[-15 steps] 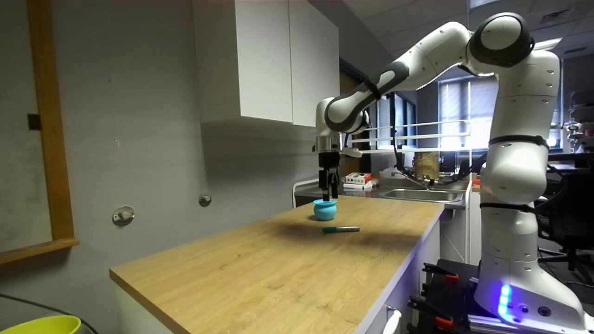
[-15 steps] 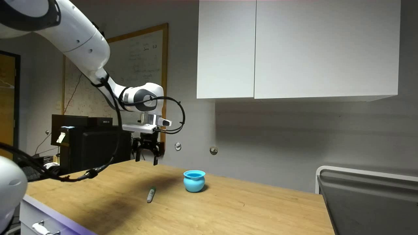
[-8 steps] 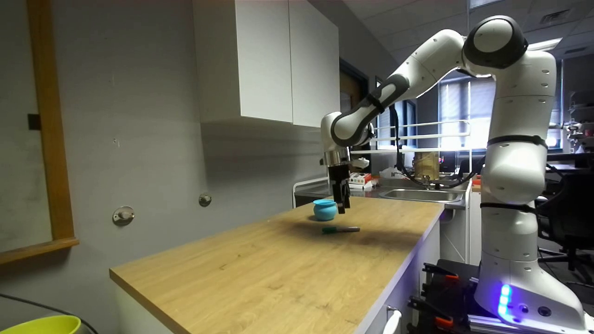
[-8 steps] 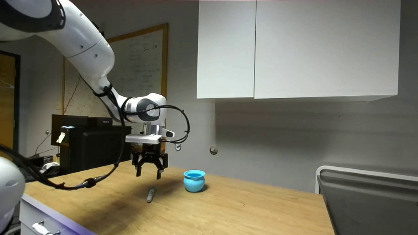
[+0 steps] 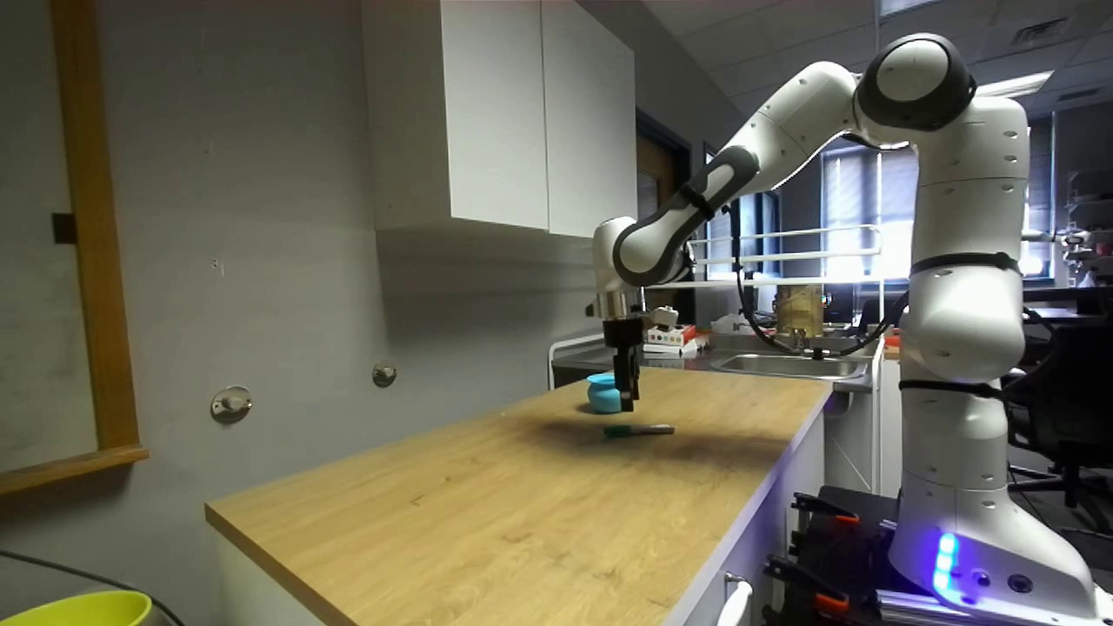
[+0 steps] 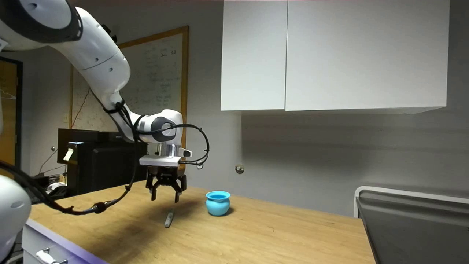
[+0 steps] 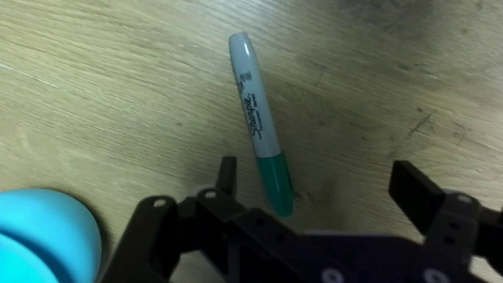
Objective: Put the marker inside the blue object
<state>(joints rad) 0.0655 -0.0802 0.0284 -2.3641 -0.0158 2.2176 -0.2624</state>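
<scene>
Your claw [image 6: 165, 199], spread apart, hangs above the marker [image 7: 257, 110].
Near the marker's green end, the blue pot [image 6: 217, 204] stands upright on the same counter [image 6: 293, 238].

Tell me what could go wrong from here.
In the wrist view, the marker appears off-centre under the open gripper, its green end nearer one of the fingers, so closing might shove or swivel it. The blue pot stands on that same side; a sideways drift while lowering could bump it.
</scene>
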